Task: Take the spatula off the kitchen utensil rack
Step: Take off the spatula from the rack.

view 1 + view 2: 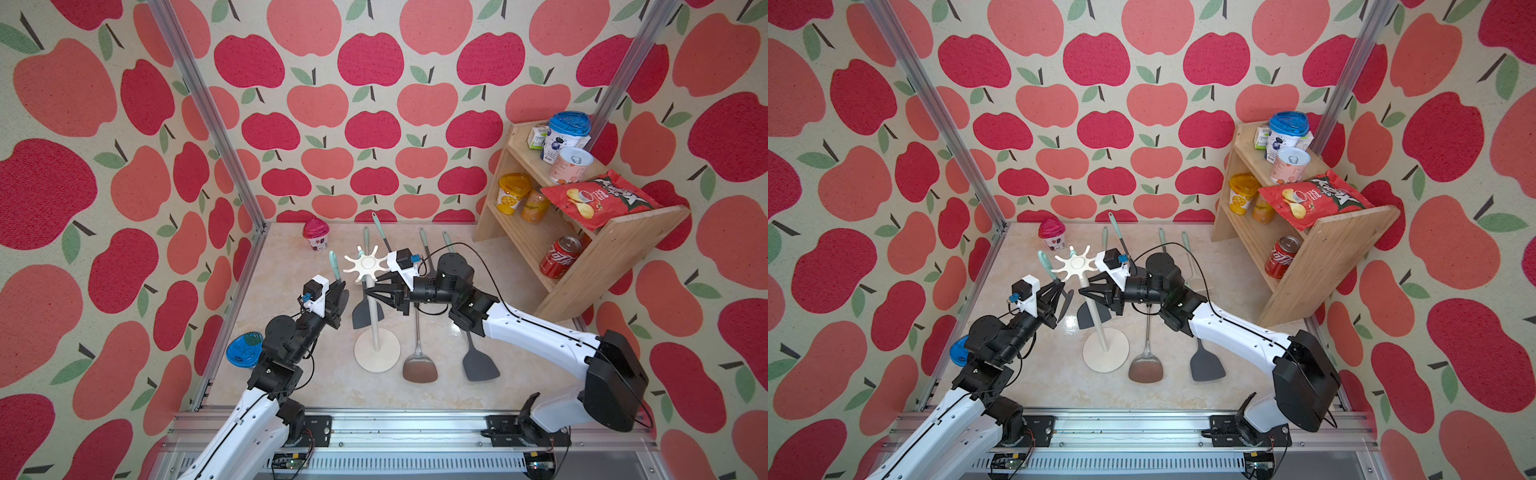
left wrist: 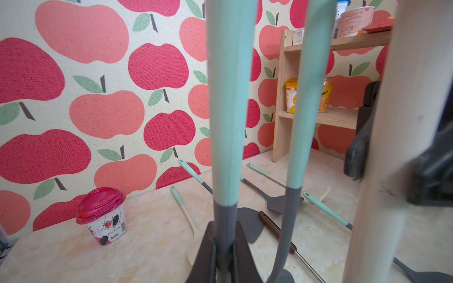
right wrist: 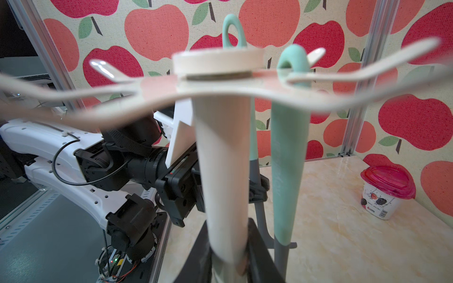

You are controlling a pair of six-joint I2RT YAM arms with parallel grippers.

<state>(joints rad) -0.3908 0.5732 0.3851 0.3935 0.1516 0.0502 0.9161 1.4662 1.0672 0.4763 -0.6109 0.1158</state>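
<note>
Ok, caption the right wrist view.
Right gripper clamps the utensil rack pole beside a hanging spatula; left gripper holds a second spatula behind.

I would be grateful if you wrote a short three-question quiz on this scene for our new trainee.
1. True or false: the right gripper has its jaws closed on the pole of the kitchen utensil rack.
2. How many spatulas hang from the rack's hooks: A none, B one, C three?
3. Fill in: the left gripper is shut on a ___.
Key: 1 true; 2 B; 3 spatula.
</note>
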